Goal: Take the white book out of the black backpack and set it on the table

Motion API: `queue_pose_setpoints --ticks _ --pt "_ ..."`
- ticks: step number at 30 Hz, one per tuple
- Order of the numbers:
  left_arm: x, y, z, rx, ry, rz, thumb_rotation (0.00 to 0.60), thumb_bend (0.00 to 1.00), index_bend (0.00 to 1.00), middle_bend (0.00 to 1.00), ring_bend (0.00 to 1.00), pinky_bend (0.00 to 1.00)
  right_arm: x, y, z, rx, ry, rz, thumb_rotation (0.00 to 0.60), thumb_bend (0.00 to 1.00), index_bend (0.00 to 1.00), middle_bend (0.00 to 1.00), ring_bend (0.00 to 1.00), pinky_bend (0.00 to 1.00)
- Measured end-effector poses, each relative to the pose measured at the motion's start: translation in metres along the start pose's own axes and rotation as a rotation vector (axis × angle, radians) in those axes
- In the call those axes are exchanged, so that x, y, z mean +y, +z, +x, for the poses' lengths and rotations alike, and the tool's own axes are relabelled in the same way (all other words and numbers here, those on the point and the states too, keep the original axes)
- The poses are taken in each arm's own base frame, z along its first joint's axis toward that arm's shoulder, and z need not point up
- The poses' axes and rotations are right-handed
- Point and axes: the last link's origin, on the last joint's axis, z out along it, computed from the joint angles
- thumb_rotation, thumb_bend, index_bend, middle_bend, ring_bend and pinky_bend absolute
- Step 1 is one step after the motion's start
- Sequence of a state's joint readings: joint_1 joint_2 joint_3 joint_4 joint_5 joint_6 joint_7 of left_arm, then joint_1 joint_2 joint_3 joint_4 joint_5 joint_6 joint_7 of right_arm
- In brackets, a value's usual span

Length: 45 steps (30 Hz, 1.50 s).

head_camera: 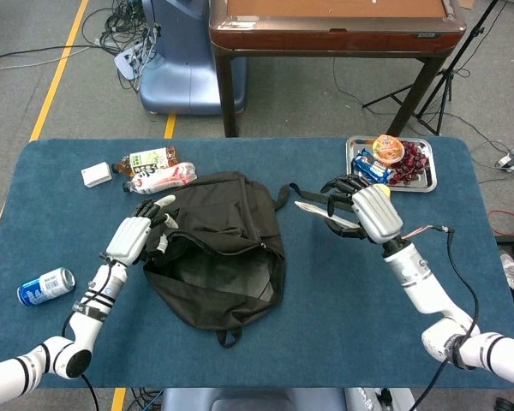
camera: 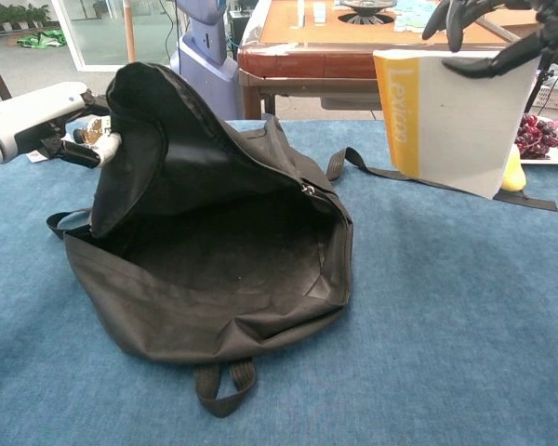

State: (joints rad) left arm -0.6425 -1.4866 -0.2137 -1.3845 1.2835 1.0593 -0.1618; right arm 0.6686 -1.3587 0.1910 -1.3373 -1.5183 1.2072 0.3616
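The black backpack lies open in the middle of the blue table, its inside empty. My left hand holds the bag's upper left rim and keeps the mouth raised. The white book, with a yellow spine, hangs upright in the air to the right of the bag and clear of it. My right hand grips it from above, its fingers curled over the top edge. From the head view the book shows only as a thin edge.
A metal tray with grapes and snack packs sits at the back right, just behind the right hand. A yellow pear and a black strap lie under the book. Bottles, a white box and a can lie left.
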Motion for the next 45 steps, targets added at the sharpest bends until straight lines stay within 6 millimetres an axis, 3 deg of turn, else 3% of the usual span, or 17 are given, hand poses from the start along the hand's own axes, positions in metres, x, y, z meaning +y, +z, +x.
queue_pose_setpoints --ticks 3,10,12,15,20,26,41,43,45 --pt "0.0 -0.001 0.001 0.003 0.002 0.001 0.6 0.59 0.44 0.11 0.09 0.02 0.002 0.006 -0.014 -0.022 -0.098 0.01 0.6 0.69 0.68 0.29 0.24 0.24" --pt "0.001 -0.001 0.001 0.007 -0.001 0.004 0.6 0.59 0.43 0.11 0.09 0.02 -0.011 0.015 -0.051 -0.113 -0.126 -0.017 0.6 0.48 0.32 0.08 0.07 0.15" --pt "0.0 -0.001 0.001 0.006 0.001 0.006 0.6 0.59 0.43 0.11 0.09 0.02 -0.018 0.016 -0.059 -0.137 -0.091 -0.027 0.6 0.32 0.15 0.02 0.02 0.13" --pt "0.0 -0.002 0.001 0.008 0.001 0.009 0.6 0.59 0.43 0.11 0.09 0.02 -0.027 0.017 -0.066 -0.172 -0.072 -0.036 0.6 0.05 0.0 0.0 0.0 0.11" --pt "-0.001 -0.003 0.002 0.009 0.004 0.011 0.6 0.58 0.42 0.11 0.09 0.02 -0.039 0.016 -0.067 -0.187 -0.047 -0.045 0.6 0.0 0.0 0.0 0.0 0.08" --pt "-0.002 -0.003 0.004 0.011 0.003 0.013 0.6 0.53 0.39 0.11 0.09 0.02 -0.041 0.011 -0.047 -0.139 -0.042 -0.048 0.6 0.0 0.0 0.0 0.0 0.07" --pt "0.0 -0.011 0.011 0.012 0.02 0.011 0.6 0.5 0.33 0.1 0.08 0.02 -0.025 -0.018 0.005 -0.024 -0.075 -0.095 0.6 0.0 0.0 0.0 0.0 0.07" --pt "-0.001 -0.012 0.012 0.009 0.028 0.012 0.6 0.46 0.3 0.08 0.06 0.02 -0.021 -0.024 0.008 -0.023 -0.087 -0.115 0.6 0.0 0.0 0.0 0.0 0.07" --pt "-0.002 -0.014 0.013 0.005 0.041 0.015 0.599 0.35 0.24 0.06 0.04 0.02 -0.017 -0.029 0.009 -0.034 -0.093 -0.132 0.6 0.0 0.0 0.0 0.0 0.07"
